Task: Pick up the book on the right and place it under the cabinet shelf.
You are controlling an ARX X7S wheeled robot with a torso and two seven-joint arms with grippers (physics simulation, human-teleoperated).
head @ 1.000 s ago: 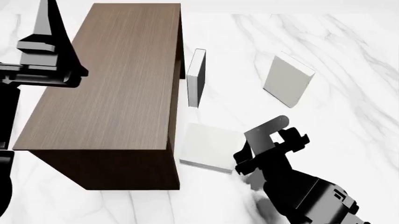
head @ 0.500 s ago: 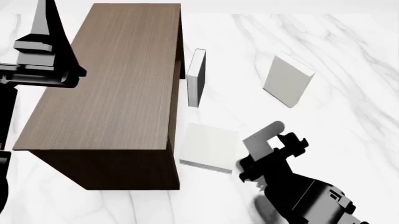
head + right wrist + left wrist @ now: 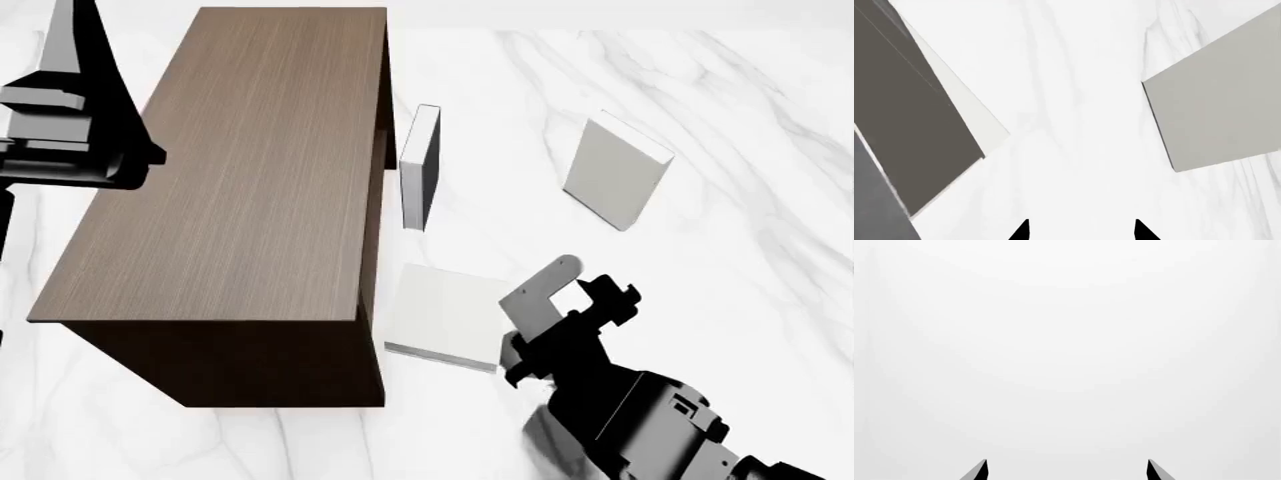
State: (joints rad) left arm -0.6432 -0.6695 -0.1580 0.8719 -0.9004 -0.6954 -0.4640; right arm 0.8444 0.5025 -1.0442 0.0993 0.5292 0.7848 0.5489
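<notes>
Three books lie on the marble table (image 3: 694,90). Left to right in the head view: the left gripper (image 3: 80,150) hangs at nine o'clock beside the cabinet shelf (image 3: 240,170), its tips apart with nothing between them in its wrist view. A slim dark-faced book (image 3: 420,170) stands against the cabinet's side; a flat pale book (image 3: 441,312) lies below it. The right gripper (image 3: 567,310) sits just beside that flat book, fingers spread, holding nothing. The book (image 3: 614,170) wanted stands tilted at one o'clock, well apart. Recommended: carry the gripper up past the flat book, square the fingers across the cover's narrow thickness, then close.
</notes>
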